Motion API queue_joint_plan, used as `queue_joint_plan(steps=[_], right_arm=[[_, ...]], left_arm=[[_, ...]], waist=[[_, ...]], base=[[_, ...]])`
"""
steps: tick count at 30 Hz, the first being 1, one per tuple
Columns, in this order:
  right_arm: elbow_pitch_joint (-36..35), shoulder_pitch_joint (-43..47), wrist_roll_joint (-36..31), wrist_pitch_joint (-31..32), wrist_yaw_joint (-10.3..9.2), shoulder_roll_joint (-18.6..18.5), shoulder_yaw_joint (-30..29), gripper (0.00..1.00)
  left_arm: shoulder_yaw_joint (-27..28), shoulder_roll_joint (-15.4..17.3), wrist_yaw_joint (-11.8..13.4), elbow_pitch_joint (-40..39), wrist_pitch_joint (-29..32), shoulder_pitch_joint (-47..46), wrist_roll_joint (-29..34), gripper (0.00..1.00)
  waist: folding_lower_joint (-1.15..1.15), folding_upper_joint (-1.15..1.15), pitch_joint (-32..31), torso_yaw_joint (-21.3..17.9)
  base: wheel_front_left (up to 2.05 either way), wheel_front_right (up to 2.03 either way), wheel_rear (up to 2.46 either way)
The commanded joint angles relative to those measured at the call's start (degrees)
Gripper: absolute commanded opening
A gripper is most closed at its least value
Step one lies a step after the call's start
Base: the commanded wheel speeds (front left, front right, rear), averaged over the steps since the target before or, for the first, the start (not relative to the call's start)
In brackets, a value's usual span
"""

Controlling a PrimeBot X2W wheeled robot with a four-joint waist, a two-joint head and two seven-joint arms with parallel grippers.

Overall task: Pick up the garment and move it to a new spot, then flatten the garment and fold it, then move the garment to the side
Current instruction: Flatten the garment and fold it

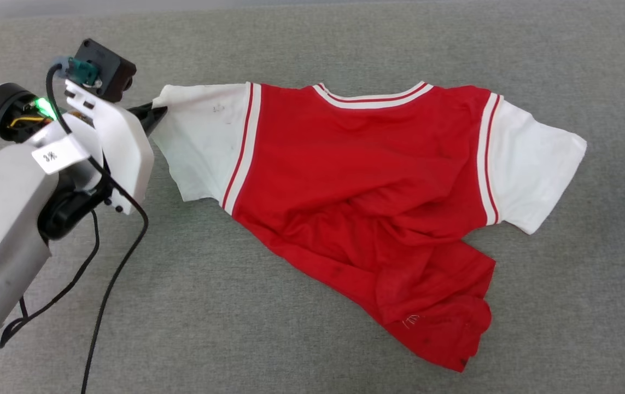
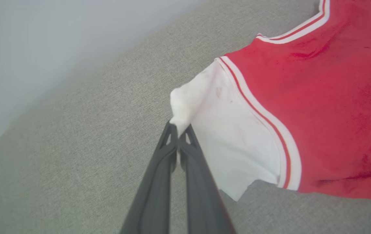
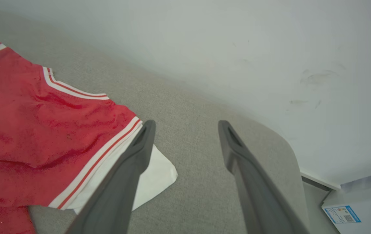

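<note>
table (image 1: 301,49): grey woven covering, rounded corner at the far right in the right wrist view.
garment (image 1: 356,180): lies mid-table, collar toward the far edge, a white sleeve out to each side. The red lower body is bunched in folds and twisted toward the near right.
left hand (image 2: 179,130): clenched on the outer tip of the left-side sleeve; a pinch of white cloth stands up between the fingertips.
right hand (image 3: 187,128): released, fingers wide apart, grasping nothing. It hangs over bare table near the right-side sleeve, apart from it.
wall (image 3: 237,48): pale, with faint scuffs, behind the table's far edge.
cable (image 1: 115,273): black, loops down from the left forearm (image 1: 0,219) over the near-left table, clear of the garment.
sheet (image 3: 341,214): white with blue print and a square code, beyond the table's corner.
in the way: the left forearm hides the table left of the gripped sleeve in the head view.
</note>
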Motion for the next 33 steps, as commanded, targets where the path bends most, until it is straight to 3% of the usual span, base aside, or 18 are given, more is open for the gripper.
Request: queue_joint_plan(steps=[1,6,10,17,25,33], right_arm=[[1.37,-1.84,4.10,6.09,-0.07,-4.06,2.08,1.00],[4.02,-4.25,11.68,18.41,-0.07,-10.68,5.44,1.00],[6.94,-7.24,13.85,25.26,-0.07,-13.87,8.68,1.00],[14.50,-13.57,15.55,30.10,-0.06,-11.21,12.26,1.00],[23.15,-18.20,15.38,28.45,-0.06,-7.49,15.96,1.00],[29.50,-13.89,18.06,25.31,0.05,-4.77,21.87,1.00]], left_arm=[[0.02,1.36,1.37,-2.55,-1.40,1.75,1.27,0.00],[0.39,2.32,3.84,-7.44,-3.40,3.71,1.99,0.00],[1.01,2.75,5.25,-10.52,-4.62,4.19,2.39,0.00],[1.63,2.61,6.98,-13.67,-5.83,3.13,3.26,0.00],[2.06,1.99,7.60,-14.66,-6.92,2.06,3.85,0.00],[1.47,0.63,7.38,-13.08,-8.07,1.98,3.92,0.00]], waist=[[0.00,0.00,0.19,1.25],[0.00,0.00,1.21,3.21],[0.00,0.00,2.64,4.32],[0.00,0.00,5.60,5.95],[0.00,0.00,8.65,7.31],[0.00,0.00,9.44,7.61]], base=[[0.00,0.00,0.00],[0.00,0.00,0.00],[0.00,0.00,0.00],[0.00,0.00,0.00],[0.00,0.00,0.00],[0.00,0.00,0.00]])
